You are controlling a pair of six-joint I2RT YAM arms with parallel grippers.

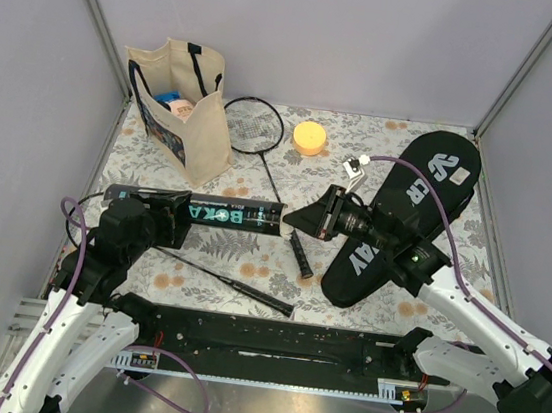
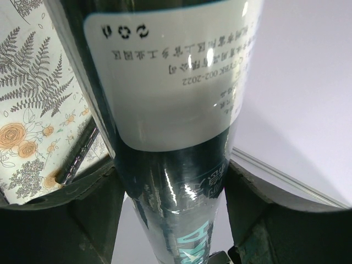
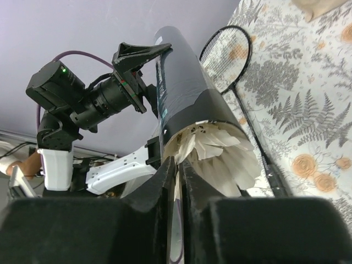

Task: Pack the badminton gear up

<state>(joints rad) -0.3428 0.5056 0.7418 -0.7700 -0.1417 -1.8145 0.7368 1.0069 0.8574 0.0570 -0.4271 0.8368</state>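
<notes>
My left gripper [image 1: 168, 209] [image 2: 173, 179] is shut on the long black lettered tube [image 1: 235, 214] [image 2: 165, 82], one finger on each side, holding it level above the table. A white feather shuttlecock [image 3: 220, 154] sits in the tube's [image 3: 181, 82] open right end. There my right gripper [image 1: 295, 219] [image 3: 177, 162] is shut on the edge of its feather skirt. One thin black racket [image 1: 256, 125] [image 3: 228, 55] lies behind the tube, and a second racket's shaft and handle [image 1: 236, 287] lie in front of it. The black racket-shaped cover [image 1: 406, 212] lies under the right arm.
A beige tote bag [image 1: 191, 121] stands at the back left, with a round orange-yellow object [image 1: 310, 137] to its right. A small white camera on the right arm shows by the cover's edge. Walls close in the floral table [image 1: 250, 254] on three sides.
</notes>
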